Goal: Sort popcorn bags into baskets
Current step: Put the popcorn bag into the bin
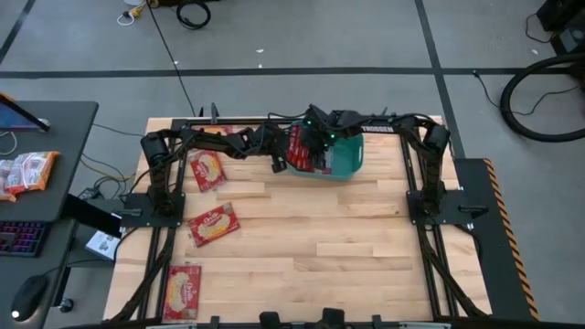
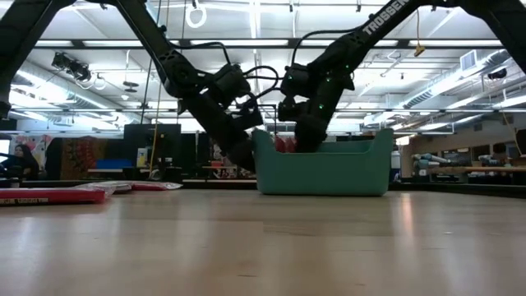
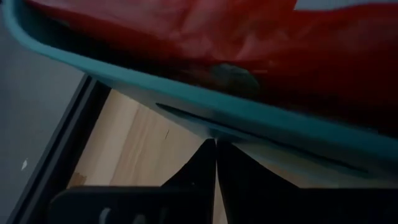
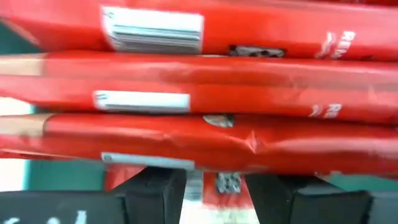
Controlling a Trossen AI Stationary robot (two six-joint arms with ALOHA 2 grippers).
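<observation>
popcorn bags (image 4: 249,143): red, cream panel, white barcode labels | basket (image 1: 350,157): teal | table (image 1: 347,247): pale wood

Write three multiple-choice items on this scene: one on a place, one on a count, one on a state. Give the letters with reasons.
1. Where does the tub stand?
A. the table's far edge, between the arms
B. the near left corner
C. on the floor

2. How many red bags lie flat on the bare table in the high view?
A. none
B. four
C. seven

3. How are the left gripper's fingers?
A. wide open
B. shut
C. clamped on a keyboard

Answers:
1 A: in the high view the tub sits at the far edge, both arms reaching to it.
2 B: four bags lie along the table's left side.
3 B: the left wrist view shows its fingers meeting below the tub's rim.
</observation>
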